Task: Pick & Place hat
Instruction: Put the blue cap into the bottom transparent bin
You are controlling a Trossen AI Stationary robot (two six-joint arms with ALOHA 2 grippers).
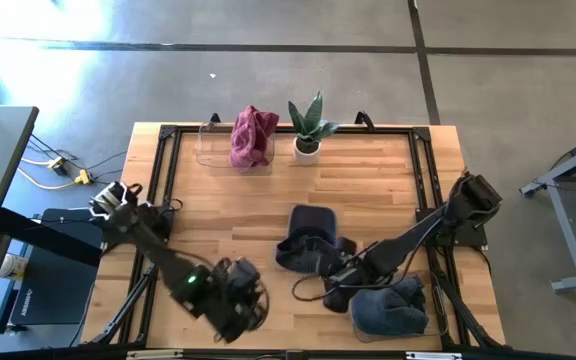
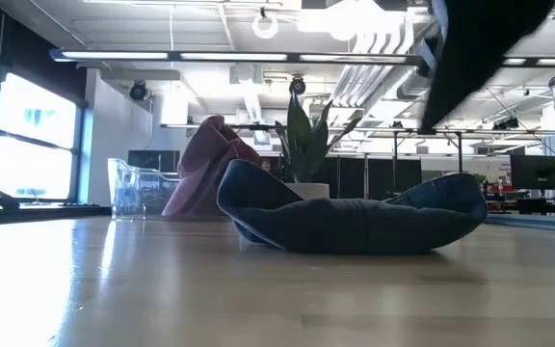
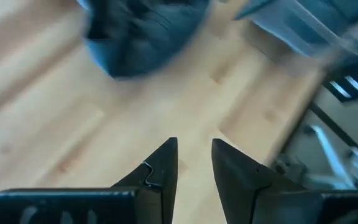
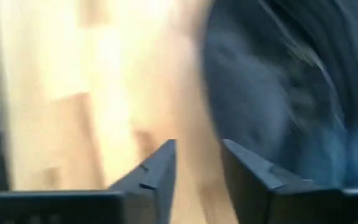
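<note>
From my station the clearest look comes from overhead: a dark blue hat [image 1: 306, 240] lies on the wooden desk [image 1: 228, 210] a little toward the right of its middle, and a second blue hat [image 1: 388, 310] sits in a clear bin near the front right corner, partly covered by the right arm. The right gripper [image 1: 340, 285] hangs low between the two hats, just beside the nearer edge of the first; in its wrist view its fingers [image 4: 160, 168] stand slightly apart with bare wood in the gap, and the dark cloth beside them is smeared, so I cannot say whether a fingertip touches it. The left gripper [image 1: 240, 305] is near the front edge, left of centre; its fingers [image 3: 160, 168] are a little apart over bare wood, holding nothing, with a blurred hat ahead of them. Along the back edge I see a maroon hat [image 1: 252, 136] in a clear box [image 1: 213, 148] and a small potted plant [image 1: 308, 125] beside it. From desk height the blue hat [image 2: 355, 217] hides the lower part of the pot, and a dark arm is cut off at the upper right. The desk stands on grey concrete floor [image 1: 268, 60]; the level view shows windows on the left and ceiling lights and pipes.
</note>
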